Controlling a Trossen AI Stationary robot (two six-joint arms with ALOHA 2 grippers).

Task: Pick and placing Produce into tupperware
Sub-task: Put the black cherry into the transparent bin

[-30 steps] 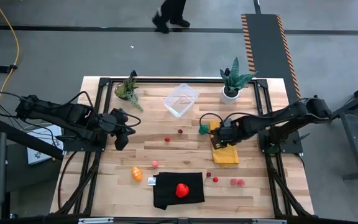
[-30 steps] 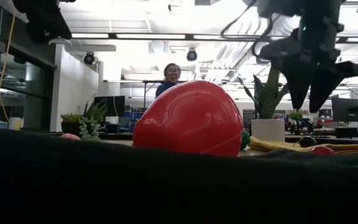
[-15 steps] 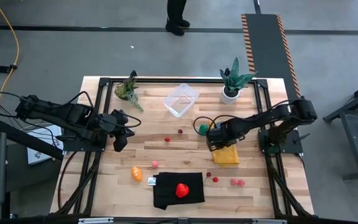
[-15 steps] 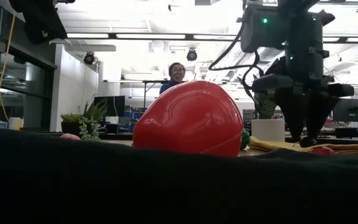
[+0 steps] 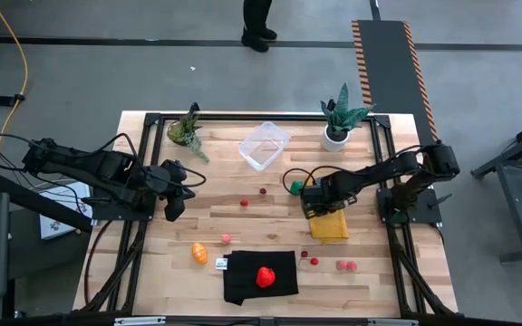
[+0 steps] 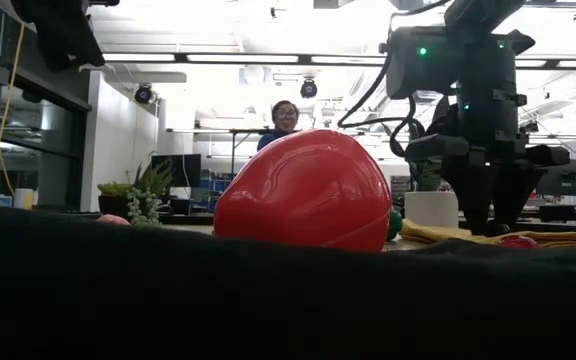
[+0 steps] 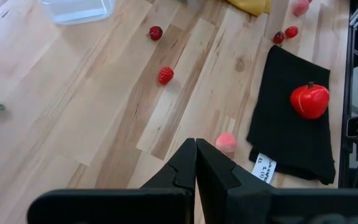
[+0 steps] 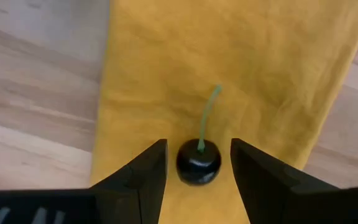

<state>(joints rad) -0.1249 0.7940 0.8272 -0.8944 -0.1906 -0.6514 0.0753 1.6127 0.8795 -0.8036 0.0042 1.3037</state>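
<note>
My right gripper [image 8: 197, 167] is open and low over a yellow cloth [image 5: 330, 225]. Its fingers stand on either side of a dark cherry [image 8: 198, 160] with a green stem, which lies on the cloth; they are not touching it. The clear tupperware [image 5: 263, 145] sits near the far edge. A red pepper-like piece [image 5: 265, 276] rests on a black cloth [image 5: 243, 281]. An orange piece [image 5: 199, 252] and a green piece [image 5: 295, 187] lie on the wood, with small red and pink berries [image 5: 244, 203] scattered about. My left gripper [image 7: 196, 157] is shut and hovers at the table's left side.
Two potted plants stand near the far edge, one in a white pot [image 5: 336, 136] and one at the far left [image 5: 186, 129]. More berries [image 5: 345, 266] lie near the table's right front. A person stands on the floor beyond the far edge [image 5: 263, 23].
My right gripper has moved a little toward the table's left and come down from well above the yellow cloth. It now sits low over the cloth with its open fingers around the cherry. The left arm has kept still.
</note>
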